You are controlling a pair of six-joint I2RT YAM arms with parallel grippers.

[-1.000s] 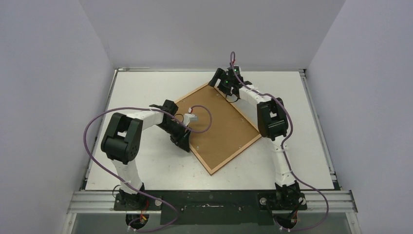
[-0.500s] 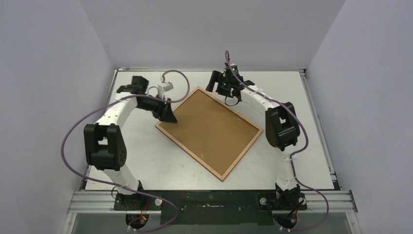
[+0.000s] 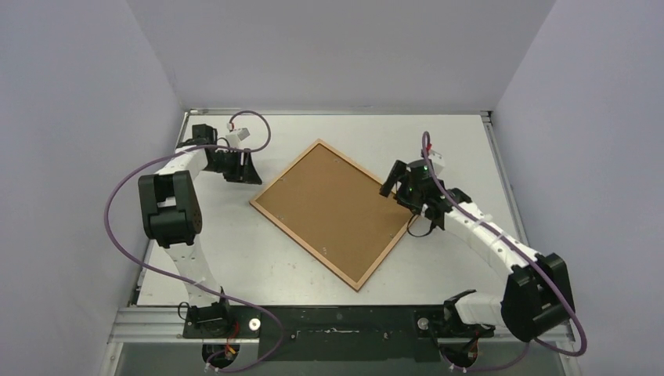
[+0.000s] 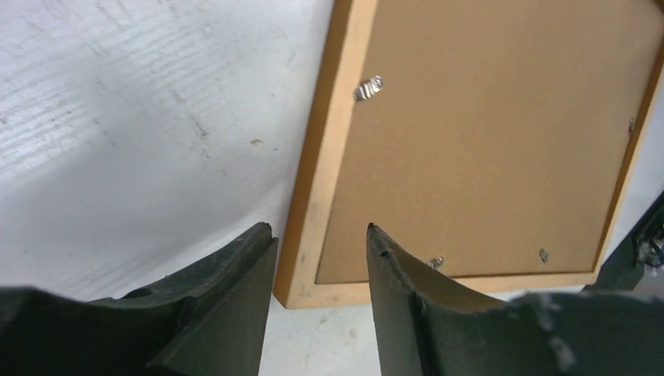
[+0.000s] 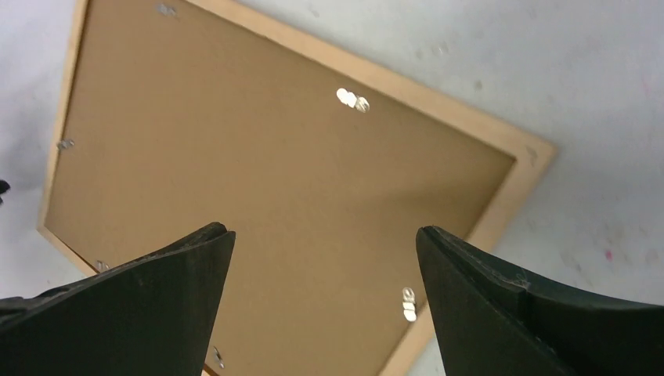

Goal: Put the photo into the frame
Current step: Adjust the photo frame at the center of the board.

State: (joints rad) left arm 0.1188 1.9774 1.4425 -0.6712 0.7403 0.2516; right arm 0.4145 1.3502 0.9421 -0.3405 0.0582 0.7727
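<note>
The frame [image 3: 307, 247] lies flat about the middle of the surface [image 3: 258, 258], turned on the diagonal with one corner pointing at the near edge. It is face down. What shows is its pale wooden rim and, seated inside it, the plain brown backing sheet [image 3: 333, 210]. Small metal tabs [image 5: 408, 304] sit along the inner edge of the rim. Whether each one is turned fully over the board is too small to tell.

The photo is not visible in any view. Judging from the closed back, it is probably already under the backing sheet, which would leave the loading step done. What may remain is checking the tabs and turning the frame face up, though the task sentence does not ask for that.

Toward the right edge of the surface, the right claw [image 5: 322, 233] hangs above the frame's right-hand side. Its fingers are spread wide and it holds nothing. The board shows plainly between them.

Farther off, toward the far left corner of the surface, the left claw [image 4: 318, 229] sits just beside the frame's left corner. Its fingers are about half apart and it too holds nothing. That corner of the rim shows through the gap, apparently without contact.
</note>
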